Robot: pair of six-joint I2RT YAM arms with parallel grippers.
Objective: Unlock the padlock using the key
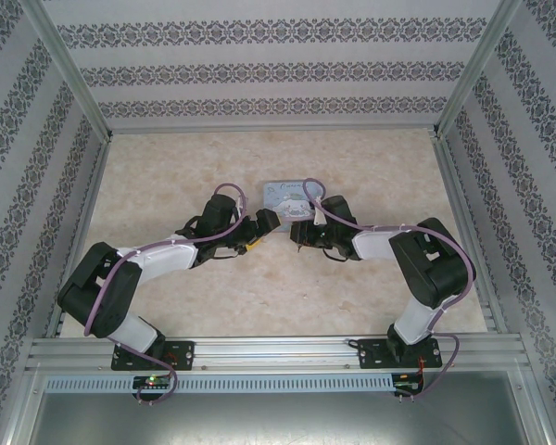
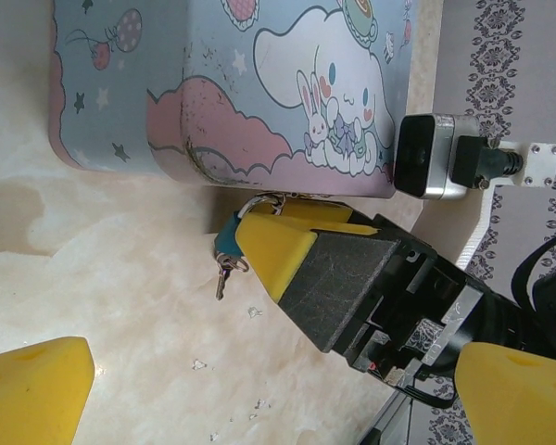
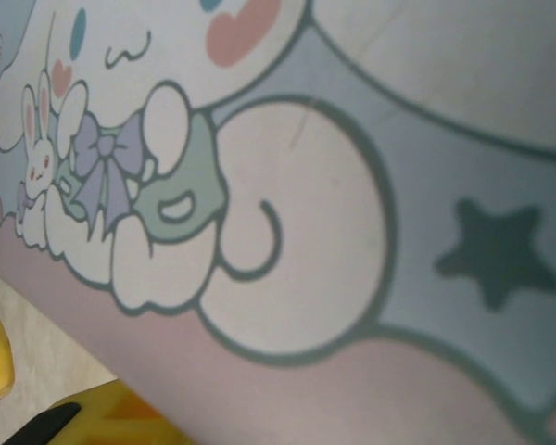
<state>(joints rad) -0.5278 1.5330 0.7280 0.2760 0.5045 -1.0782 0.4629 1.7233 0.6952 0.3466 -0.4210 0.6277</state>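
The padlock (image 2: 226, 243) is tiny, with a blue body and a thin silvery shackle. It lies on the table against the front of the tin box. A small key (image 2: 221, 281) on a ring hangs from its lower end and rests on the table. My right gripper (image 2: 264, 215) comes in from the right, its yellow fingers (image 2: 276, 248) closed in on either side of the padlock's shackle end. My left gripper (image 2: 273, 389) hovers just short of the key, jaws wide open with nothing between them. Seen from above, the left gripper (image 1: 259, 232) and right gripper (image 1: 294, 228) meet nose to nose.
A pale blue and pink cartoon-printed tin box (image 2: 259, 93) stands right behind the padlock; it is also seen close up (image 3: 352, 185) and from above (image 1: 287, 193). Patterned walls enclose the marbled table (image 1: 167, 176) on three sides.
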